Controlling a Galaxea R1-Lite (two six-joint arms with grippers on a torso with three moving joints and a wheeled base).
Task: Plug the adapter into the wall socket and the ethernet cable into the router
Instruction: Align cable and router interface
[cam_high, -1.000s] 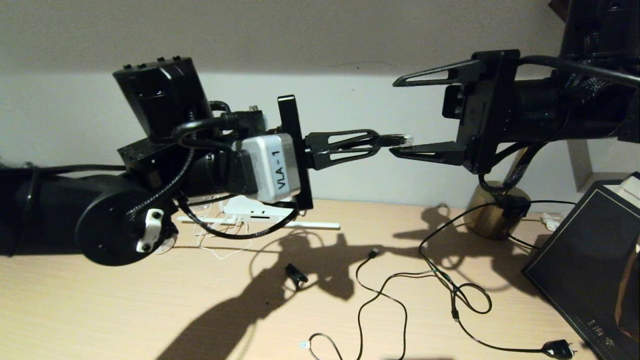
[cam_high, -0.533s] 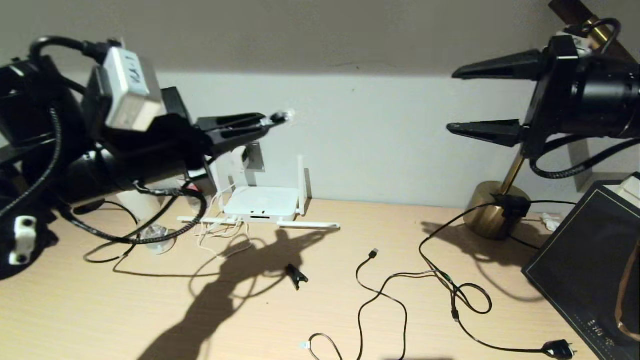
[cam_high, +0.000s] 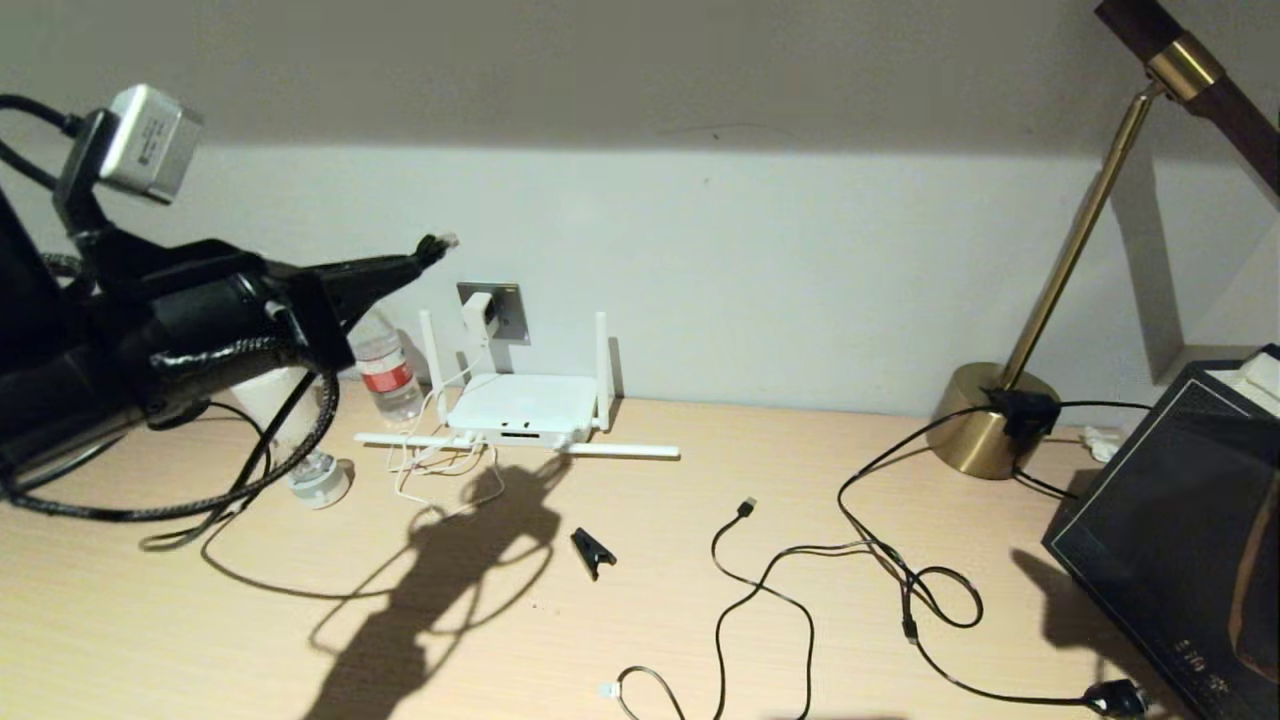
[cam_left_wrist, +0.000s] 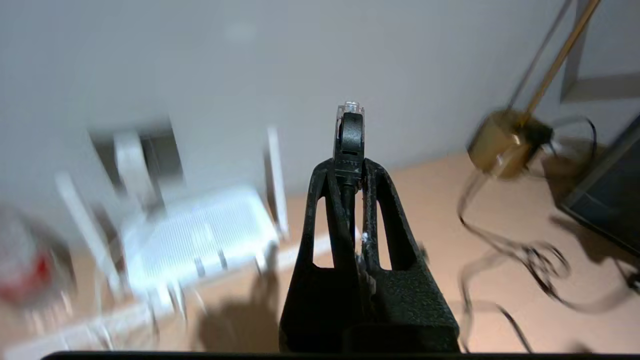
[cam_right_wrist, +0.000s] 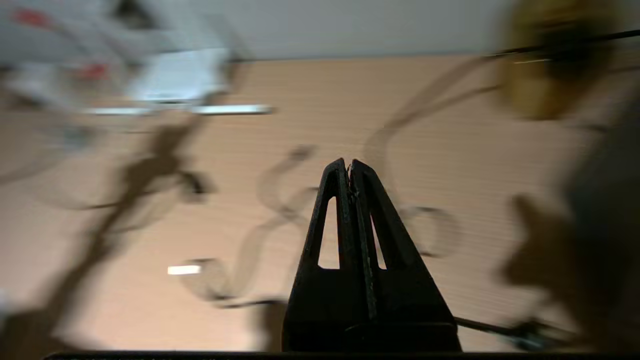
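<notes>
The left gripper (cam_high: 420, 258) is pinching the ethernet cable (cam_high: 437, 242) connector-forward, high above the desk's back edge; it should be lowering squarely toward the router (cam_high: 520, 403) ports. The right gripper (cam_right_wrist: 349, 167) is closed empty.

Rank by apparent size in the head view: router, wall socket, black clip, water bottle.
1. router
2. water bottle, partly hidden behind the left arm
3. wall socket, largely covered by the adapter; close to the bottle, so unsure
4. black clip
</notes>
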